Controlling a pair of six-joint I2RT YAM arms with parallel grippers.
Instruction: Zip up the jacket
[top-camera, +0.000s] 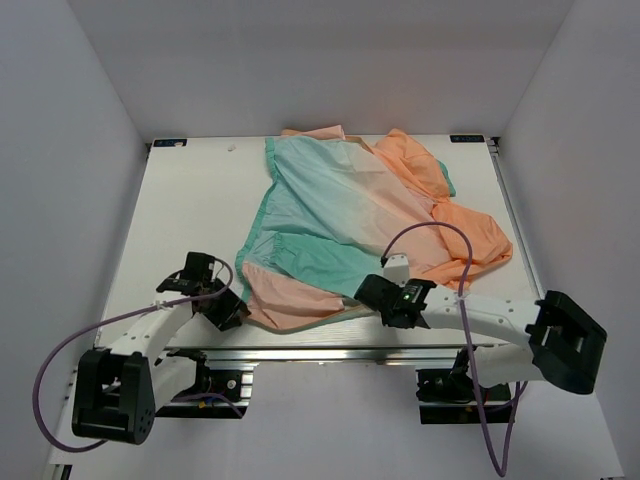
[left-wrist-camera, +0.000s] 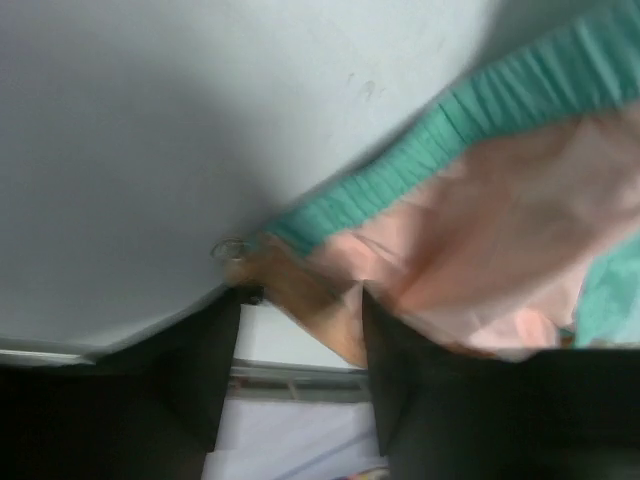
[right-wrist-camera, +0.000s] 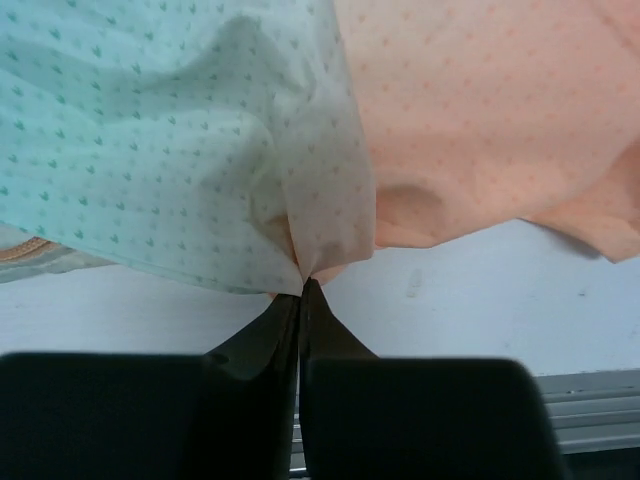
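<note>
The jacket (top-camera: 340, 220) lies crumpled on the white table, teal in the middle, orange at the right and along the near edge. My left gripper (top-camera: 228, 310) is at its near-left corner. In the left wrist view the jaws stand apart, gripper (left-wrist-camera: 300, 300) open, with an orange edge strip (left-wrist-camera: 310, 300) of the jacket (left-wrist-camera: 500, 220) lying between the fingers (left-wrist-camera: 215, 360), below the teal ribbed hem (left-wrist-camera: 430, 150). My right gripper (top-camera: 375, 295) is at the jacket's near edge. In the right wrist view the gripper (right-wrist-camera: 301, 285) is shut on a pinch of jacket fabric (right-wrist-camera: 180, 130).
The table (top-camera: 190, 210) is bare white to the left of the jacket. A metal rail (top-camera: 300, 352) runs along the near edge close under both grippers. White walls enclose the table. A purple cable (top-camera: 440, 235) loops over the jacket's right part.
</note>
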